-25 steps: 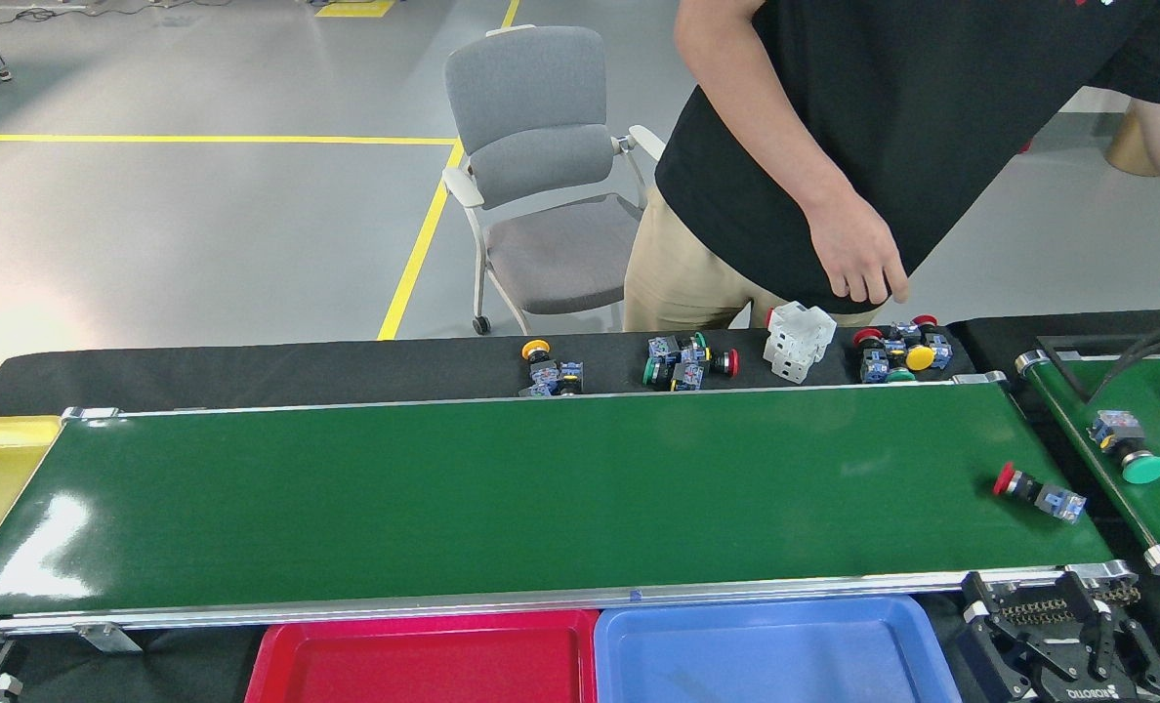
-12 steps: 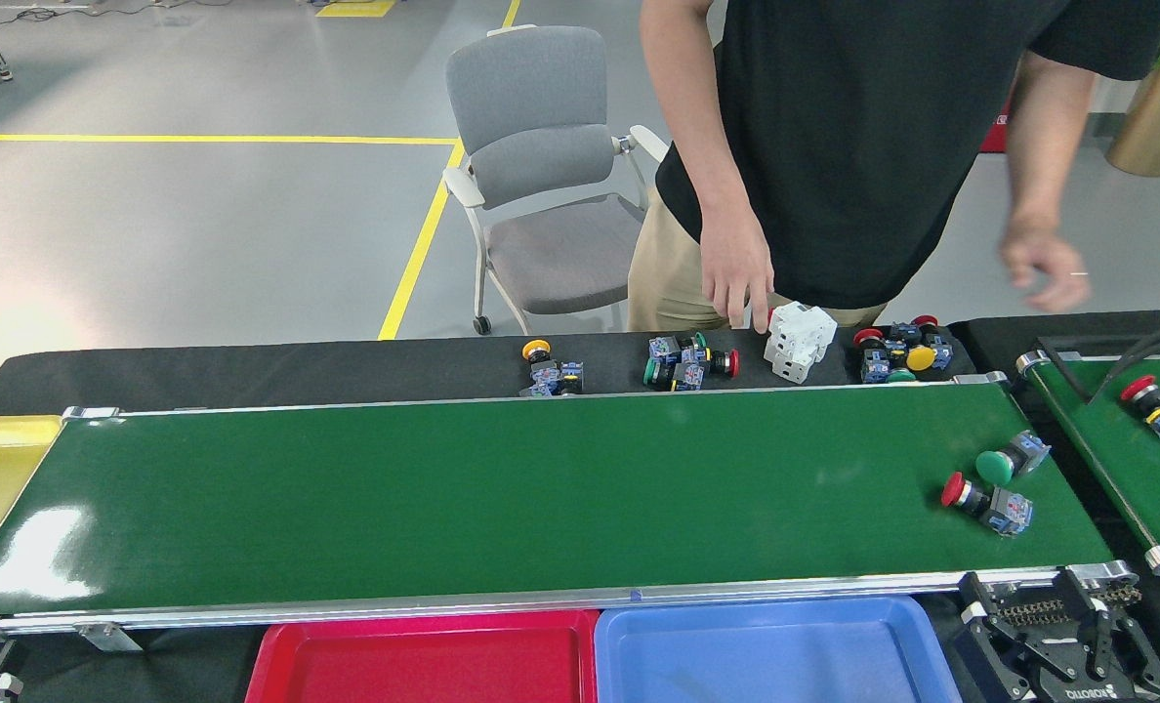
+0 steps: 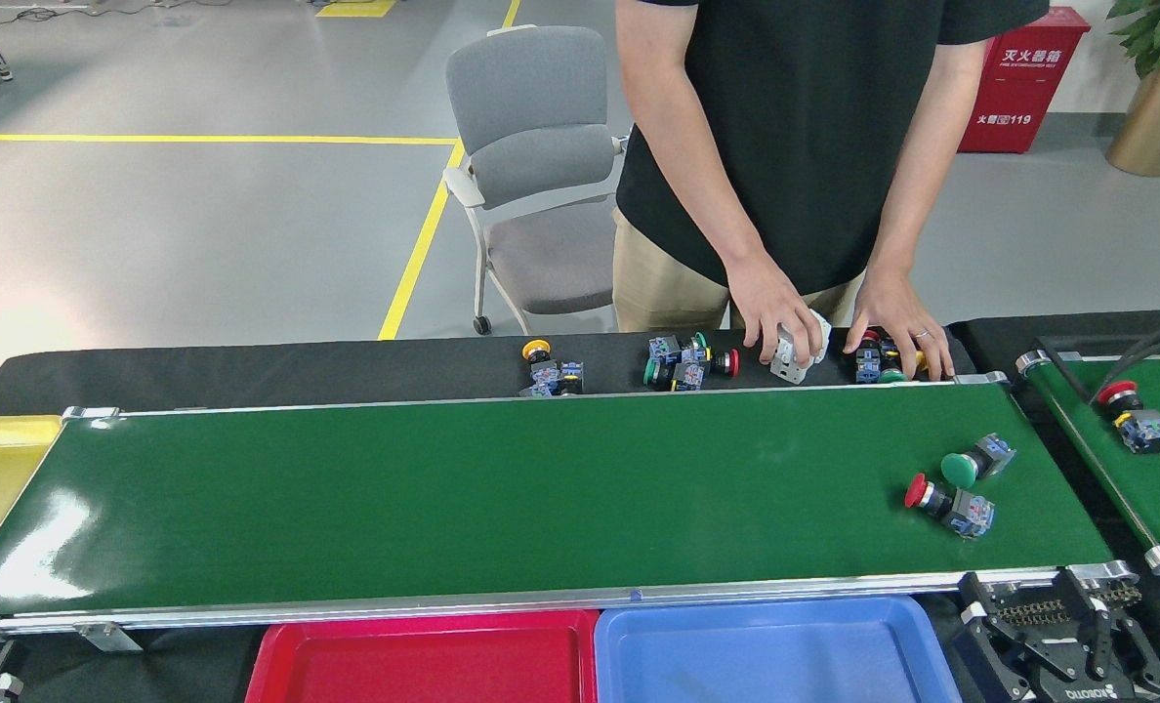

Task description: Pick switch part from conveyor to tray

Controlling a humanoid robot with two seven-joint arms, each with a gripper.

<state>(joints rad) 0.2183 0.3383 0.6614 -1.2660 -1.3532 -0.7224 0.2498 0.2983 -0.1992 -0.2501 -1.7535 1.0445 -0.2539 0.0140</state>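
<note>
Two switch parts lie on the conveyor [image 3: 463, 488] near its right end: one with a red cap [image 3: 949, 505] and, just behind it, one with a green cap [image 3: 975, 462]. Below the conveyor's near rail sit a red tray [image 3: 424, 664] and a blue tray [image 3: 775, 659], both with nothing in them. My right gripper [image 3: 1054, 600] rests at the bottom right, beyond the conveyor's near corner, its dark fingers spread open and holding nothing. It is a short way below and right of the red-capped part. My left gripper just shows at the bottom left corner.
A person stands behind the conveyor with one hand on a white block and the other on switch parts heaped on the black cloth [image 3: 248, 371]. More parts [image 3: 683, 363] lie along that cloth. A smaller green belt [image 3: 1141, 469] at right carries another red-capped part [image 3: 1132, 415]. A grey chair [image 3: 541, 166] stands behind.
The red-capped part has travelled left along the conveyor. The green-capped part came onto it from the smaller belt. The person straightened up and brought one hand down onto the white block and the other onto the parts on the cloth.
</note>
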